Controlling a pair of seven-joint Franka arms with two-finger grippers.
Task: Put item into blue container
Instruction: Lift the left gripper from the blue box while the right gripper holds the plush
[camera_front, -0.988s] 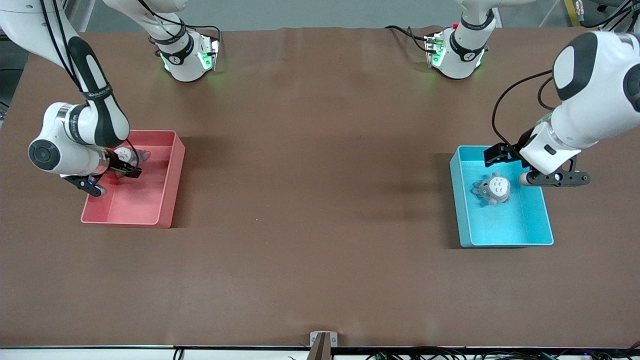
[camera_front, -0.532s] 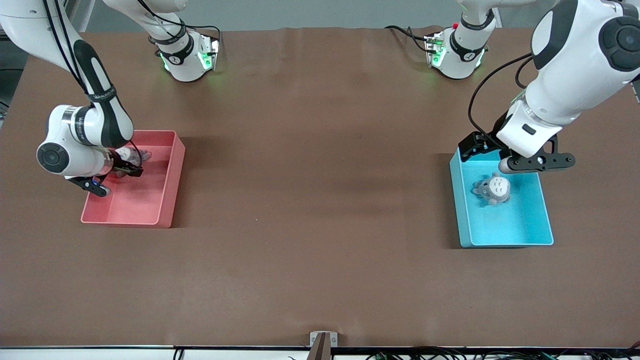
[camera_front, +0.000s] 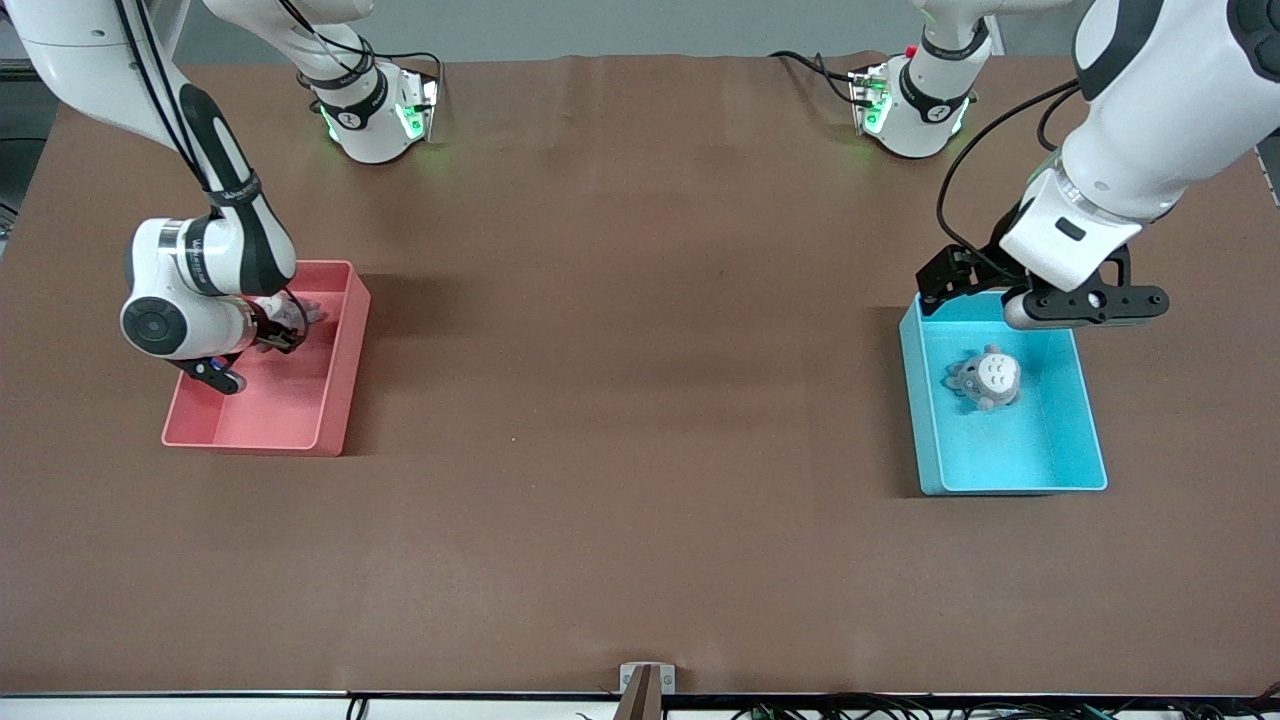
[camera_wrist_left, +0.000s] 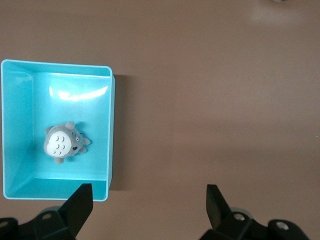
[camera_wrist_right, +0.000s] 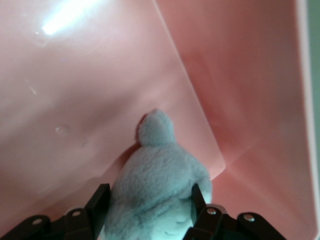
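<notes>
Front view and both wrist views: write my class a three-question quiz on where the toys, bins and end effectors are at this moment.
1. True or false: a plush toy lies in the blue container.
2. Which bin is the right end effector inside?
A. pink bin
B. blue container
3. Fill in: the left end effector hangs with jaws ____.

Key: 1 true; 2 A, with its fingers either side of a grey plush toy; 3 open.
</notes>
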